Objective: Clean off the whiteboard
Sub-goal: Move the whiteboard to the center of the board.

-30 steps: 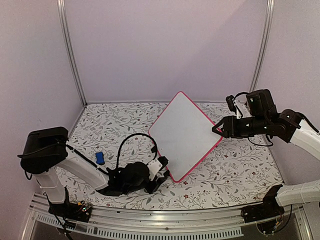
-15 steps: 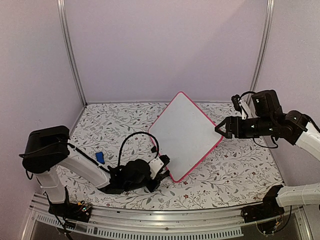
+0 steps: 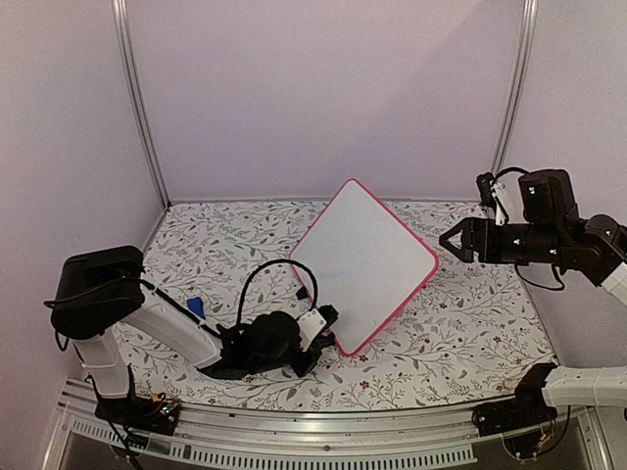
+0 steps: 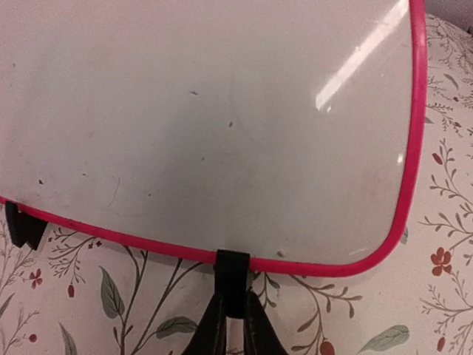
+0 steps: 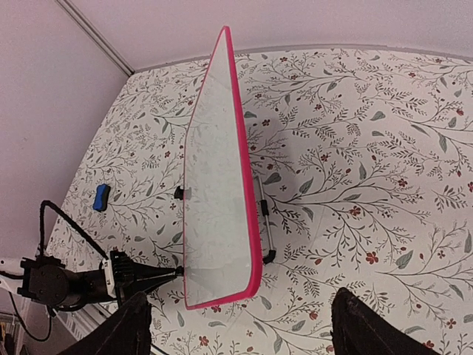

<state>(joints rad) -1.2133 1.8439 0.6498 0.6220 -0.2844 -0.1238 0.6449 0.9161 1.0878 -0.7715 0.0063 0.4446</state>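
Observation:
The whiteboard (image 3: 362, 262) stands tilted on one corner at mid-table, its pink-red frame around a white face with only faint specks (image 4: 222, 111). My left gripper (image 3: 328, 319) is low on the table at the board's bottom corner. In the left wrist view that gripper (image 4: 233, 314) is shut on a small black foot (image 4: 232, 275) clipped to the frame. My right gripper (image 3: 453, 240) hangs open to the right of the board, apart from its right corner. The right wrist view shows the whiteboard (image 5: 218, 185) nearly edge-on, ahead of the wide-apart fingers (image 5: 133, 329).
A small blue eraser block (image 3: 196, 308) lies on the floral tabletop at the left, also seen as the eraser (image 5: 101, 197). A second black foot (image 4: 22, 225) sits on the frame's left part. A wire stand (image 5: 264, 222) shows behind the board. Metal posts (image 3: 137, 108) flank the back wall.
My left gripper has closed on the board's black foot. My right gripper has opened, let go of the board's right corner and drawn back to the right.

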